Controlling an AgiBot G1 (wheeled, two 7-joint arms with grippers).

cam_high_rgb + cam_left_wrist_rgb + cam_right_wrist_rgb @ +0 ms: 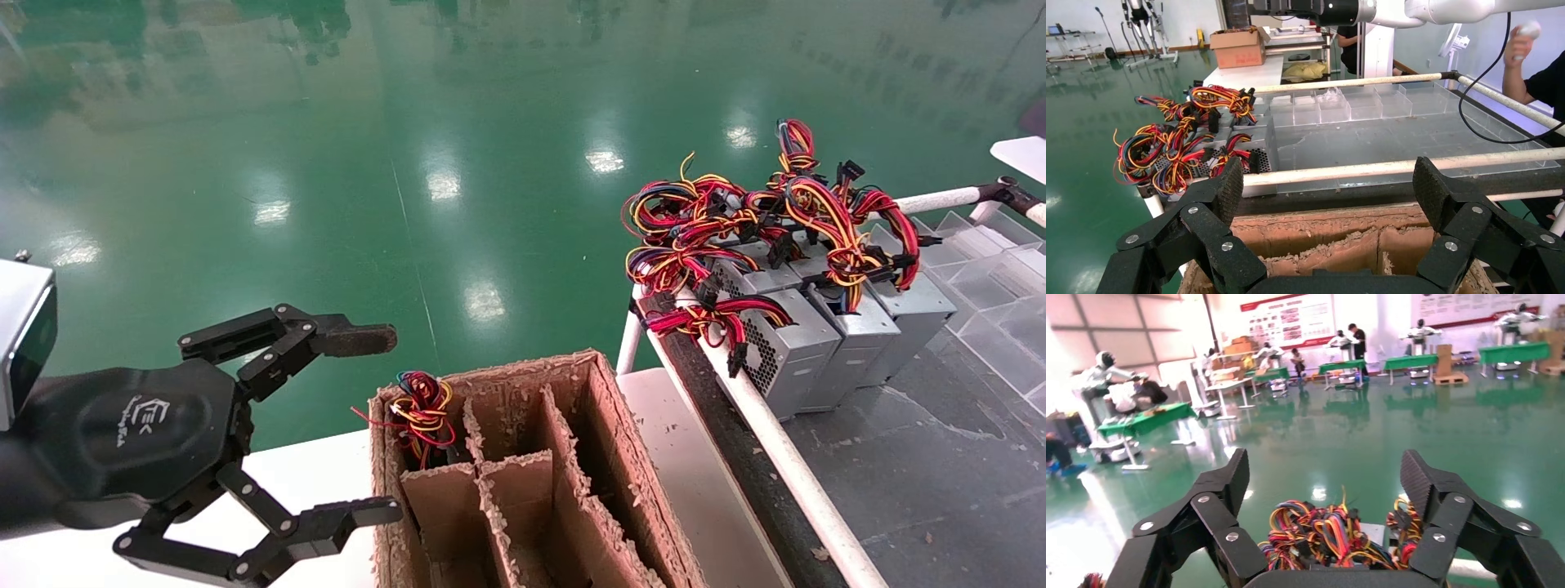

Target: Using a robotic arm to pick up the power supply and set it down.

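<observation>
Several silver-grey power supplies (pixel 788 347) stand side by side on the dark table at the right, their red, yellow and black wires (pixel 735 216) piled on top. Another wire bundle (pixel 421 412) sticks out of the far-left cell of the cardboard box (pixel 609 425). My left gripper (pixel 394 425) hangs open and empty beside the box's left wall; the left wrist view shows it (pixel 1327 184) over the box rim (pixel 1321 229), facing the supplies (pixel 1260 156). The right gripper (pixel 1324 478) is open above the wires (pixel 1321 533) and a metal case (pixel 1373 530). It is outside the head view.
A white pipe rail (pixel 784 457) runs along the dark table's edge between box and supplies. Clear plastic bins (pixel 989 278) stand behind the supplies. The box sits on a white table (pixel 327 474). A person (pixel 1535 76) stands past the far rail. Green floor lies beyond.
</observation>
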